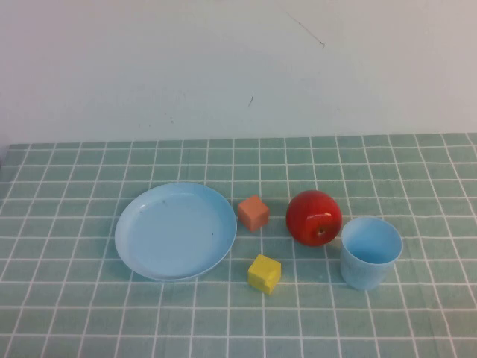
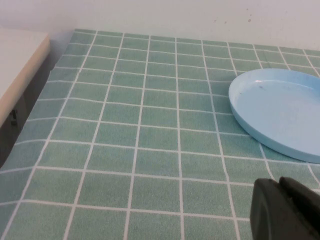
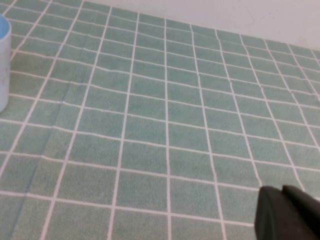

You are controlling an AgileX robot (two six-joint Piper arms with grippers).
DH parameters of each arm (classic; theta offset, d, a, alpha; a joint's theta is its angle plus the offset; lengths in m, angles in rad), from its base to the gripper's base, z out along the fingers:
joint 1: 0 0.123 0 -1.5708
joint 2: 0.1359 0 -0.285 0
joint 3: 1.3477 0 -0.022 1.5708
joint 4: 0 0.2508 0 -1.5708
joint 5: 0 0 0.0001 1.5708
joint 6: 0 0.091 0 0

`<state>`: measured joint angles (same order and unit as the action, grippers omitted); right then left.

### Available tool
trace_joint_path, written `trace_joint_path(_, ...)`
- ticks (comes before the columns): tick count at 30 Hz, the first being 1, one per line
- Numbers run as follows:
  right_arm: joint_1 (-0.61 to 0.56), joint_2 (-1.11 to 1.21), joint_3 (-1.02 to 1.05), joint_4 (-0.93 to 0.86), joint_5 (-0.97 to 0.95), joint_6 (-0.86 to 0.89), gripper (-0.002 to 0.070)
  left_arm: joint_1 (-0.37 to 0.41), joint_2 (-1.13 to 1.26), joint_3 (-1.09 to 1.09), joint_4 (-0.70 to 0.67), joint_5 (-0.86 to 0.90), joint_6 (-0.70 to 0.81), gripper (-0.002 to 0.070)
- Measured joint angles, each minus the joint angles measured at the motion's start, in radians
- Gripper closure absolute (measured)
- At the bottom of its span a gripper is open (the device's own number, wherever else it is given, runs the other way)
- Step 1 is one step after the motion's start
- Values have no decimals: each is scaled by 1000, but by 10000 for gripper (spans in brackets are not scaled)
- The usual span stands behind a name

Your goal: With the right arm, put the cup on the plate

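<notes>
The light blue cup (image 1: 370, 252) stands upright on the green checked cloth at the right, just right of the apple. Its side also shows at the edge of the right wrist view (image 3: 4, 65). The light blue plate (image 1: 175, 231) lies left of centre, empty; it also shows in the left wrist view (image 2: 280, 112). Neither arm shows in the high view. My left gripper (image 2: 278, 182) is shut and empty, well above the cloth short of the plate. My right gripper (image 3: 282, 188) is shut and empty over bare cloth, well away from the cup.
A red apple (image 1: 314, 216) sits between the plate and the cup. An orange cube (image 1: 253, 212) and a yellow cube (image 1: 264, 273) lie just right of the plate. A white wall stands behind the table. A beige ledge (image 2: 20, 65) lies beyond the cloth's left edge.
</notes>
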<state>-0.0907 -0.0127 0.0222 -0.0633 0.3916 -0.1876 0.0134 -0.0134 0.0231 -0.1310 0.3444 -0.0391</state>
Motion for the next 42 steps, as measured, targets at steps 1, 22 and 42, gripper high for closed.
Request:
trace_joint_path(1, 0, 0, 0, 0, 0, 0, 678, 0, 0, 0, 0, 0, 0, 678)
trace_joint_path(22, 0, 0, 0, -9, -2, 0, 678, 0, 0, 0, 0, 0, 2, 678)
trace_joint_path(42, 0, 0, 6, -13, -553, -4, 678, 0, 0, 0, 0, 0, 2, 678)
